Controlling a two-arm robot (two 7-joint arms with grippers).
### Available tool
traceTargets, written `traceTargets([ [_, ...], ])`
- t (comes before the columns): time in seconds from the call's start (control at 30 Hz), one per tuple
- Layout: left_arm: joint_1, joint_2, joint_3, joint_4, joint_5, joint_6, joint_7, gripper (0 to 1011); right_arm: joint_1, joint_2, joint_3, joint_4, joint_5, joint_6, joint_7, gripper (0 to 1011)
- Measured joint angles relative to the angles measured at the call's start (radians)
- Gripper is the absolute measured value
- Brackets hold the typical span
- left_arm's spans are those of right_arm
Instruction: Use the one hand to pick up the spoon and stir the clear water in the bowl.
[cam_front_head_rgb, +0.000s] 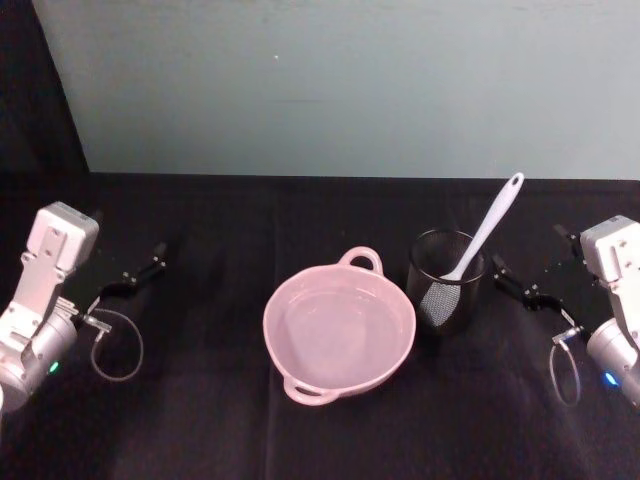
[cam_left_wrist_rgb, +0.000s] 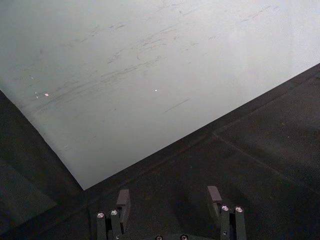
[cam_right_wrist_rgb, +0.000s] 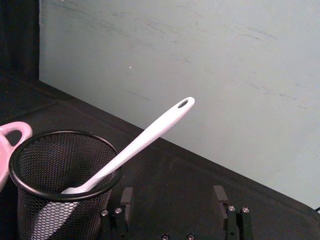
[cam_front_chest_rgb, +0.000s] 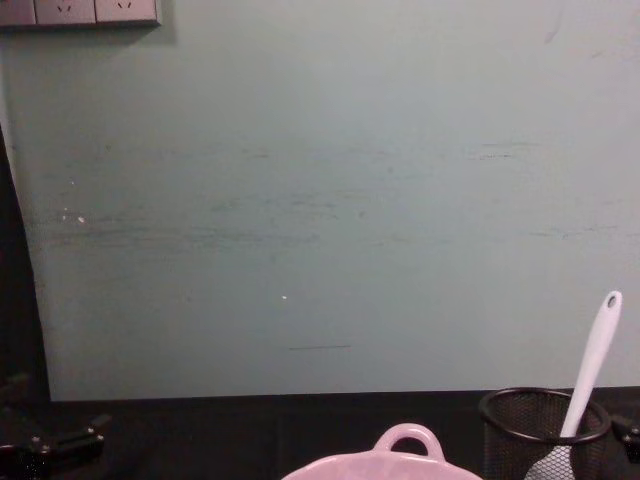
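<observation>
Nearest us, bowl (cam_front_head_rgb: 285, 345); spoon (cam_front_head_rgb: 489, 228) leans in cup (cam_front_head_rgb: 438, 300) at its two o'clock; left gripper (cam_left_wrist_rgb: 169, 197), right gripper (cam_right_wrist_rgb: 173, 196): fingers spread.

Black mesh cup (cam_front_head_rgb: 436, 296), teal wall (cam_front_head_rgb: 350, 90)

At the lower edge of the frame the left gripper (cam_left_wrist_rgb: 168, 194) shows its two black fingers (cam_left_wrist_rgb: 123, 202) — they stand apart, with nothing between them. Beyond them lies a black cloth (cam_left_wrist_rgb: 260, 150), and a pale green wall (cam_left_wrist_rgb: 150, 75) — lightly scratched — takes the upper left.
</observation>
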Motion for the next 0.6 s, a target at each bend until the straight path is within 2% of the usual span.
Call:
traceTargets([
  [0.27,0.000,0.000,0.000,0.000,0.000,0.000,0.000,1005,0.000,0.000,0.000,0.000,0.000,0.000,0.000,1002],
  [0.37,0.000,0.000,0.000,0.000,0.000,0.000,0.000,1005,-0.016,0.000,0.011,-0.012,0.000,-0.001,-0.002,1003],
  [0.43,0.000,0.000,0.000,0.000,0.000,0.000,0.000,1005,-0.031,0.000,0.021,-0.024,0.003,-0.002,-0.007,1002],
  [0.5,0.000,0.000,0.000,0.000,0.000,0.000,0.000,1005,-0.068,0.005,0.053,-0.057,0.036,-0.005,-0.006,1002],
  [0.53,0.000,0.000,0.000,0.000,0.000,0.000,0.000,1005,-0.068,0.005,0.053,-0.057,0.036,-0.005,-0.006,1002],
  [0.6,0.000,0.000,0.000,0.000,0.000,0.000,0.000,1005,-0.100,0.010,0.081,-0.087,0.070,-0.009,-0.001,1002],
])
